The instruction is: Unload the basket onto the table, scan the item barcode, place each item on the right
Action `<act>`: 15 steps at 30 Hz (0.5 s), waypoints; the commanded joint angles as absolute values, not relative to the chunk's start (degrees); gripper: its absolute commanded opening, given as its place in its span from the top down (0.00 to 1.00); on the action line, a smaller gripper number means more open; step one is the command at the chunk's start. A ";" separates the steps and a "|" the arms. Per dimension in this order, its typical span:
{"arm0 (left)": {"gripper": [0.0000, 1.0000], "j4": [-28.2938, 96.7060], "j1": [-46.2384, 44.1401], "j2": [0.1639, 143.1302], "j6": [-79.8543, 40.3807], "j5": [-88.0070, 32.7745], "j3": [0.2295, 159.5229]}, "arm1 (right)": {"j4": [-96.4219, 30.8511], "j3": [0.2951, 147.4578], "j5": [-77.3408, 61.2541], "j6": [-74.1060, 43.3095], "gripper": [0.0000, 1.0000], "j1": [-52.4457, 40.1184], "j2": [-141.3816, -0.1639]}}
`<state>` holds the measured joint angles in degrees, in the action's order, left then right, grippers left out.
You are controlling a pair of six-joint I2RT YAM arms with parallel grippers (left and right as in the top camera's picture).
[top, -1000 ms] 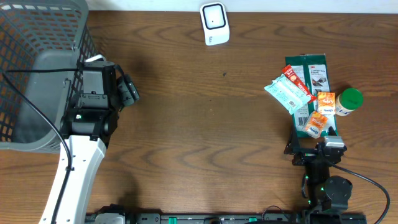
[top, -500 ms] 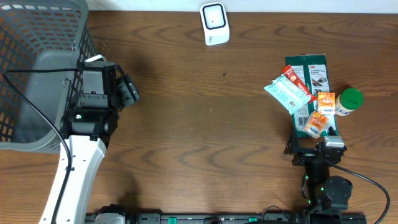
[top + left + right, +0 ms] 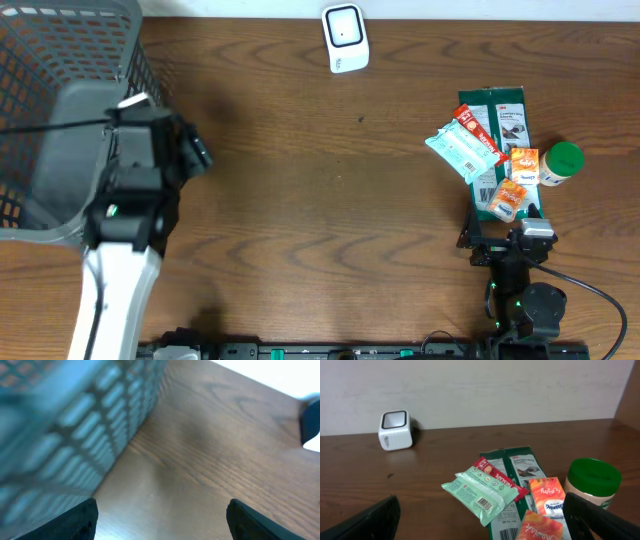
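Note:
The items lie in a pile at the right. A pale green pouch (image 3: 461, 150) (image 3: 485, 493) shows a barcode and rests on a red sachet (image 3: 501, 479) and a dark green flat pack (image 3: 497, 125) (image 3: 517, 466). Two orange tissue packs (image 3: 547, 495) and a green-lidded jar (image 3: 561, 163) (image 3: 594, 481) sit beside them. The white scanner (image 3: 345, 38) (image 3: 395, 430) stands at the table's far edge. My right gripper (image 3: 503, 226) (image 3: 485, 525) is open just short of the pile, holding nothing. My left gripper (image 3: 198, 152) (image 3: 161, 522) is open and empty beside the basket.
A grey mesh basket (image 3: 60, 60) (image 3: 75, 420) fills the far left corner, with my left arm against its right side. A wall (image 3: 480, 385) rises right behind the scanner. Bare brown table (image 3: 330, 190) lies between basket and pile.
My left arm has swung left and back toward the basket, its gripper still open. The right arm and the items have not moved.

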<state>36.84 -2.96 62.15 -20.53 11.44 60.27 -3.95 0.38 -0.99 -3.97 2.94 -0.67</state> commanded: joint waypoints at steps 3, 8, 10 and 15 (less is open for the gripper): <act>0.17 41.01 -2.35 47.81 -19.73 13.67 59.99 | -4.16 0.30 -0.27 -4.89 0.01 3.38 -0.30; 0.17 42.68 -2.15 34.98 -19.77 14.68 59.99 | -4.19 0.30 -0.27 -4.89 0.01 3.38 -0.30; 0.17 43.51 -2.15 31.83 -19.77 14.68 59.99 | -4.16 0.30 -0.27 -4.89 0.01 3.38 -0.30; 0.17 46.70 -2.15 25.06 -19.79 14.66 59.16 | -4.16 0.30 -0.27 -4.89 0.01 3.38 -0.30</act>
